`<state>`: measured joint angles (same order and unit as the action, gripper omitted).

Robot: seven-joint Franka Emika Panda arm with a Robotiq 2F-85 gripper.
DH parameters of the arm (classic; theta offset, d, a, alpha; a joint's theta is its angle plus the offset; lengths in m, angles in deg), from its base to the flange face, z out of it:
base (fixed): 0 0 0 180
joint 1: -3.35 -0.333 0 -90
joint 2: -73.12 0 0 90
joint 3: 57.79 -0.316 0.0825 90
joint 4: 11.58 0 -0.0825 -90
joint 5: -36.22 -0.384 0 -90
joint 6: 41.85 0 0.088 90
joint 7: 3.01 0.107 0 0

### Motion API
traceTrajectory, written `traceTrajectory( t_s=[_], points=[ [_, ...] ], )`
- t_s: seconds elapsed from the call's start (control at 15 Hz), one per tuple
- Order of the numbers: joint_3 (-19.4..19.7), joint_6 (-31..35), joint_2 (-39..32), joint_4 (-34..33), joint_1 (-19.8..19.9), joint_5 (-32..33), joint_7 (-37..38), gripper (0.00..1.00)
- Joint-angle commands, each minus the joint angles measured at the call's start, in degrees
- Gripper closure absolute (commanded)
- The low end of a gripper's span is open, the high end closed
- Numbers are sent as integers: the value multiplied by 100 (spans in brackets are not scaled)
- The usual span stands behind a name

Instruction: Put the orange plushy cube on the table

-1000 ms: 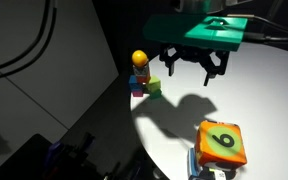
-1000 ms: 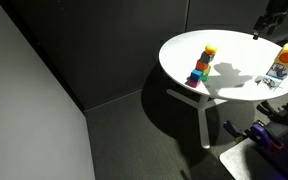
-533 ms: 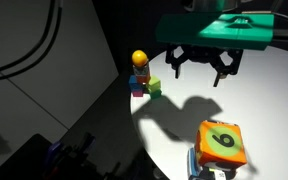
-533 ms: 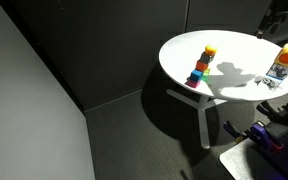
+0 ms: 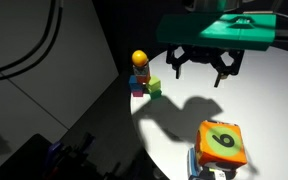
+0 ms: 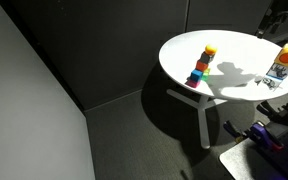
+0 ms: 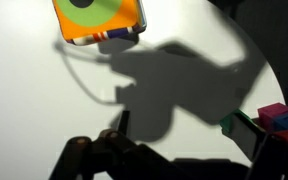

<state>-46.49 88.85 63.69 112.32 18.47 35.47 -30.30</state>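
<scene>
While my black jaws hang spread and empty above the smooth round white counter (image 5: 269,105), the soft orange plush cube (image 5: 222,143) with its green numbered patch sits apart from them near the rim, perched on something striped.

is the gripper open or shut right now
Open. In an exterior view the gripper hangs over the table with its fingers spread wide apart and nothing between them.

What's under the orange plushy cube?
Another object, with a bluish edge and white faces with black drawings showing. The orange plushy cube covers the rest, so what it is stays unclear.
</scene>
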Motion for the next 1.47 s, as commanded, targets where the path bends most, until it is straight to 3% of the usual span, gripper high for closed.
traceTrajectory(
  t_s=[0.0, 1.4],
  points=[
    [18, -28, 84, 117, 60, 112, -172, 0],
    [439, 166, 195, 646, 178, 1487, -195, 0]
  ],
)
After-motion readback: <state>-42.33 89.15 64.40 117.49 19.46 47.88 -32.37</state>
